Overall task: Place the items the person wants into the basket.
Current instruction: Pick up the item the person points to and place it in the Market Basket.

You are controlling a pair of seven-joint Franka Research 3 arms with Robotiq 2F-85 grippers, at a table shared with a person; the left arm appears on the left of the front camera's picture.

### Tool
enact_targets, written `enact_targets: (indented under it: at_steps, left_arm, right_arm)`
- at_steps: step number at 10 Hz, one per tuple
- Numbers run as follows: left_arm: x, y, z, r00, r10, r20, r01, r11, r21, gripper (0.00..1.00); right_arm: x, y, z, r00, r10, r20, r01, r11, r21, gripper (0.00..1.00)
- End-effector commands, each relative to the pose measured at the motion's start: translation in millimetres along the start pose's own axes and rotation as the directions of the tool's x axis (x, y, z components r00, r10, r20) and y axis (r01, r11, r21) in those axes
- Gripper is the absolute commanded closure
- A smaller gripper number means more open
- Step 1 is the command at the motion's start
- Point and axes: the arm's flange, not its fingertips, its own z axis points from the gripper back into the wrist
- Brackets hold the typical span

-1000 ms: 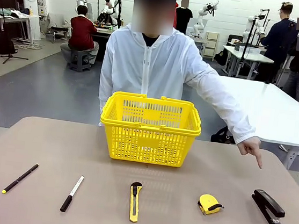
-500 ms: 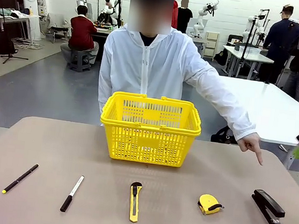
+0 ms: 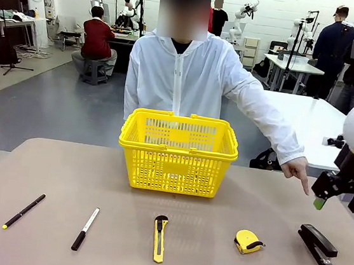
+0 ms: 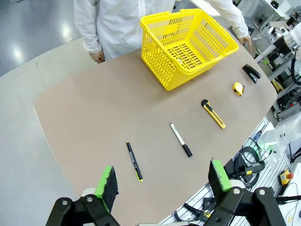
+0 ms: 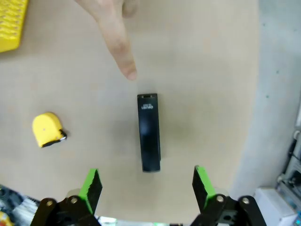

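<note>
The yellow basket [image 3: 177,152] stands at the table's far middle in front of the person [image 3: 183,76]. The person's hand [image 3: 299,171] points a finger [image 5: 120,47] down at a black stapler [image 3: 317,246]. My right gripper [image 3: 336,203] hangs open above that stapler [image 5: 149,133], nothing between its green pads. The yellow tape measure [image 3: 249,241] lies left of the stapler. At the near left lies the black pen [image 3: 24,210] with its yellow tip. My left gripper [image 4: 162,179] is open, high above the table's left end and the pen [image 4: 134,161].
A white marker with a black cap [image 3: 85,228] and a yellow utility knife [image 3: 159,237] lie in the front row between the pen and the tape measure. The table's right edge is close beside the stapler.
My right arm has come in from the right and dropped to just above the stapler. The person's hand keeps pointing at the same spot.
</note>
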Motion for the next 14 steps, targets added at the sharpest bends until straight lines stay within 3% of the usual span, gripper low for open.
enact_targets:
  at_steps: [1, 5, 14]
  left_arm:
    - [0, 0, 1, 1.000, 0.001, 0.010, -0.001, 1.000, -0.017, 0.00]
    - [0, 0, 1, 1.000, 0.001, 0.010, -0.001, 1.000, -0.017, 0.00]
    - [0, 0, 1, 1.000, 0.001, 0.010, -0.001, 1.000, -0.017, 0.00]
  right_arm:
    - [11, -6, -24, 0.999, 0.039, -0.031, -0.039, 0.999, -0.003, 0.00]
    - [22, -11, -64, 0.992, 0.051, -0.112, -0.048, 0.998, 0.033, 0.00]
    - [24, -24, -96, 0.962, 0.061, -0.265, -0.045, 0.997, 0.067, 0.00]
